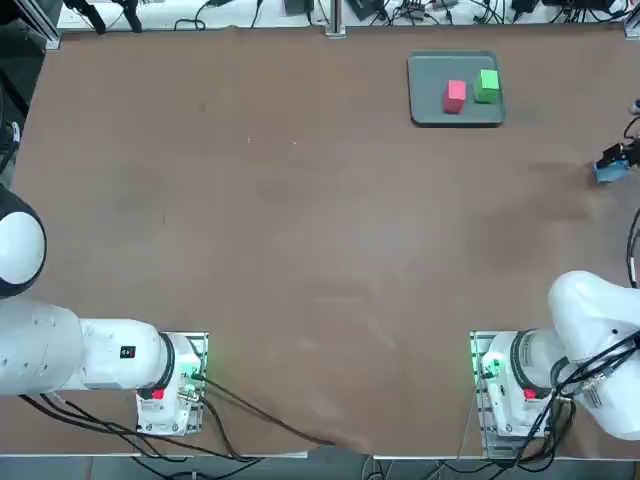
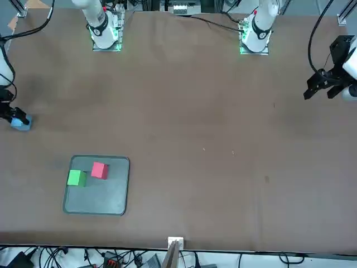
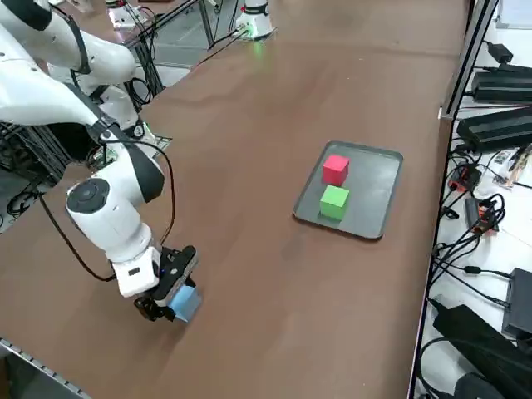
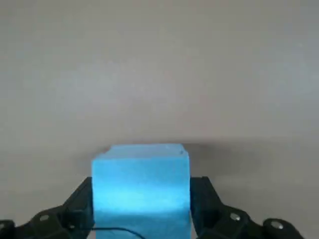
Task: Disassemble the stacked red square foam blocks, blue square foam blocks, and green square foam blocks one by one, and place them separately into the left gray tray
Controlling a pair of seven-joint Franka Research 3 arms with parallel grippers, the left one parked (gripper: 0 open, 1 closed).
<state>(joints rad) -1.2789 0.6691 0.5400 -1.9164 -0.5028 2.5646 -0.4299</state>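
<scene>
The gray tray (image 1: 430, 110) (image 2: 106, 198) (image 3: 378, 187) lies at the far right of the table. Inside it the red cube (image 1: 455, 96) (image 2: 99, 170) (image 3: 335, 169) and the green cube (image 1: 487, 85) (image 2: 76, 178) (image 3: 334, 202) sit apart, side by side. Nearer the robot, at the table's right edge, the blue cube (image 1: 610, 172) (image 2: 22, 122) (image 3: 186, 302) (image 4: 140, 184) rests on the tabletop. My right gripper (image 3: 166, 299) (image 4: 141, 199) is lowered over it, open, one finger close on each side of the cube.
Cables and power bricks (image 3: 499, 125) lie beyond the table's far edge, past the tray. Brown tabletop (image 1: 300, 220) stretches between the tray and the arm bases.
</scene>
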